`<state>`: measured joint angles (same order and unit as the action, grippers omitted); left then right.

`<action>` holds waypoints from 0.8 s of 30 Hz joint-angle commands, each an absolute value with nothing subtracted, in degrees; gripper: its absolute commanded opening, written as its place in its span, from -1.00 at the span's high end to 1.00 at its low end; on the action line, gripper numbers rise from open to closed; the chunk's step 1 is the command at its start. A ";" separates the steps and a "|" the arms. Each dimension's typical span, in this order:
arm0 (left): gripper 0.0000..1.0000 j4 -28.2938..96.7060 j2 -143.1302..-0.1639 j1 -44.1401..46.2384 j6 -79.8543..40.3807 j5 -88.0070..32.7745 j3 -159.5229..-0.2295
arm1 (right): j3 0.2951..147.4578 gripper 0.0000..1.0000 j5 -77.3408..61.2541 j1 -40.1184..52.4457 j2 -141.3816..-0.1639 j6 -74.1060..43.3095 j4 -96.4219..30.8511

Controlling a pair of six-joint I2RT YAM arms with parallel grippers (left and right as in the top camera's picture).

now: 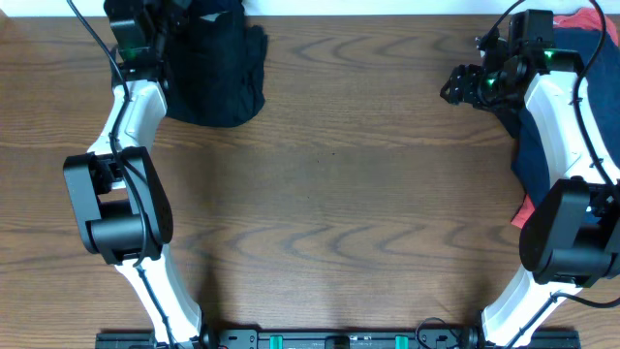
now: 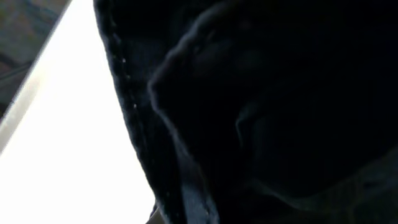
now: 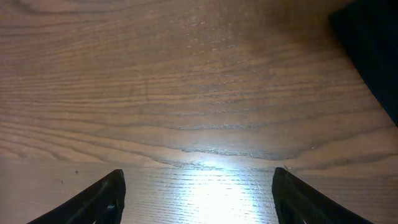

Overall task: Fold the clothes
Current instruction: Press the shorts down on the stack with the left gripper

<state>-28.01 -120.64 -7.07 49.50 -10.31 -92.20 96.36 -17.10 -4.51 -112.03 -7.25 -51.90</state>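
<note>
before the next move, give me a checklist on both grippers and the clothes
1. Right gripper open: ok.
2. Right gripper empty: ok, only bare table shows between its fingers.
3. Left gripper shut: ok.
4. Left gripper holding the dark garment: ok, fabric fills its wrist view and the fingers are shut on it.
5. Dark garment lying flat: not ok, it sits bunched at the far edge.
6. Pile free of the right arm: not ok, the arm lies across it.
</note>
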 commanded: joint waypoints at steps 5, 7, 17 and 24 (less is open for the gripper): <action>0.88 -23.57 -119.85 -7.18 61.76 -10.50 -96.51 | 97.01 -0.47 -17.41 -4.05 -111.55 -8.12 -51.62; 0.88 -19.38 -119.87 -7.46 67.75 -10.50 -96.51 | 96.99 -0.47 -17.37 -4.05 -111.55 -8.08 -51.64; 0.43 3.49 -119.87 -8.32 70.26 -7.29 -96.51 | 96.99 -0.47 -17.37 -4.10 -111.55 -8.08 -51.42; 0.41 19.38 -118.37 -7.75 68.49 -4.49 -96.51 | 96.99 -0.47 -17.39 -4.08 -111.55 -8.10 -51.22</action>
